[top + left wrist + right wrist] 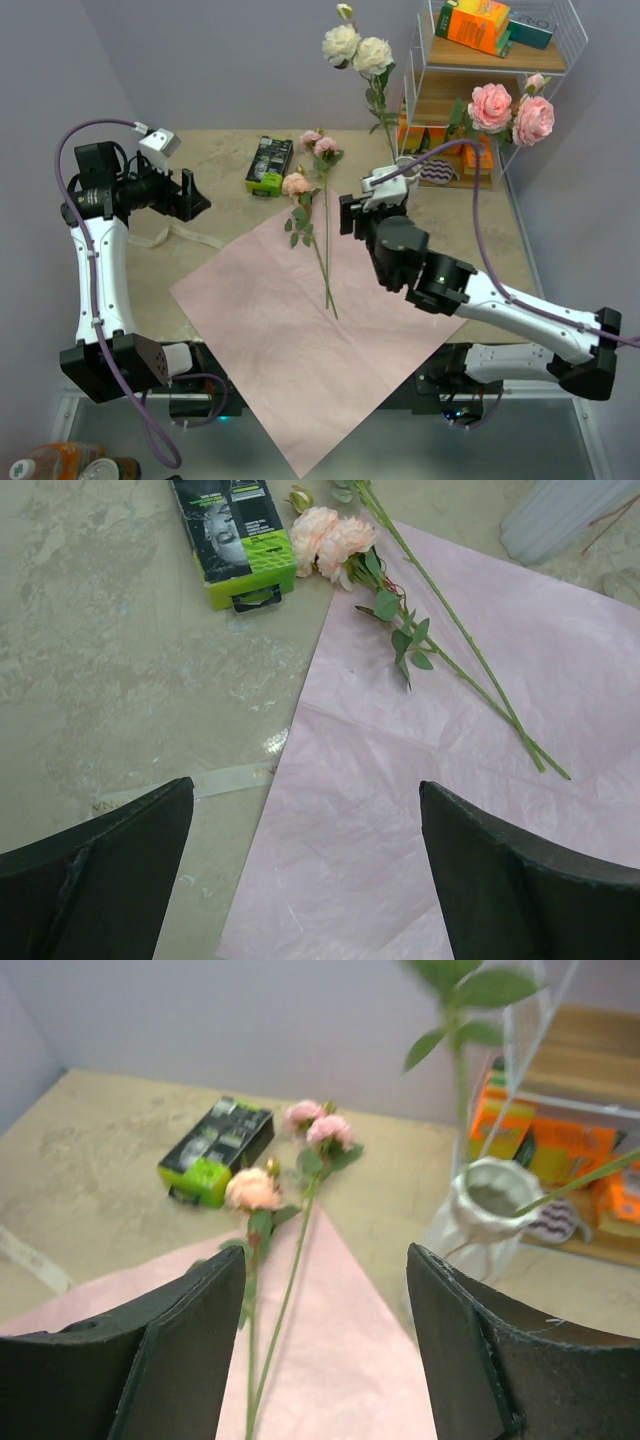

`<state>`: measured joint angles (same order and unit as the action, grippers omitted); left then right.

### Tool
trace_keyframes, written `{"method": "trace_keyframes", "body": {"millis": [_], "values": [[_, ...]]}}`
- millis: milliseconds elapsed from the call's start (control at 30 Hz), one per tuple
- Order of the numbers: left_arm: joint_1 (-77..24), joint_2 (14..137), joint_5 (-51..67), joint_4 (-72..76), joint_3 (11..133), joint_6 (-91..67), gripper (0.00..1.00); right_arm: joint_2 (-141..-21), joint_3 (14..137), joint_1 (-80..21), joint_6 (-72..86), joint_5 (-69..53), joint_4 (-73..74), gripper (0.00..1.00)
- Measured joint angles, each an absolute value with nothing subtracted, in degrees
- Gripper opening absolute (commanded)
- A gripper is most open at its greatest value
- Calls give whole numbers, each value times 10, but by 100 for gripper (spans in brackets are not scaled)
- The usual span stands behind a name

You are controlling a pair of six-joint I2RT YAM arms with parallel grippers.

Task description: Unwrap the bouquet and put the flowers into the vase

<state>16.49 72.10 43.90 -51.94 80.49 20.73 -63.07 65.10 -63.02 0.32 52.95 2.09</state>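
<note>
Loading vase [482,1212] | both jaws open, empty | next: right jaws take flower stems [323,255], 9 o'clock

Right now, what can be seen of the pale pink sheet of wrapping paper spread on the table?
The pale pink wrapping paper lies unfolded and flat, turned like a diamond on the beige stone-look table. It looks thin and matte, with faint creases. Its near corner hangs past the table's near edge. The pink flowers on green stems lie across its far corner, their blooms just beyond the paper.
</note>
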Motion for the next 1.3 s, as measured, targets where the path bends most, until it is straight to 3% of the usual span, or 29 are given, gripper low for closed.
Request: {"method": "trace_keyframes", "body": {"millis": [300,767,1300], "values": [[165,720,438,-518,798,219,99,-804,586,-656,118,529,60,61],[165,720,437,-520,780,251,99,-1091,777,-503,247,427,134,61],[165,720,435,-519,760,274,99,-1211,867,-445,286,334,173,54]]}}
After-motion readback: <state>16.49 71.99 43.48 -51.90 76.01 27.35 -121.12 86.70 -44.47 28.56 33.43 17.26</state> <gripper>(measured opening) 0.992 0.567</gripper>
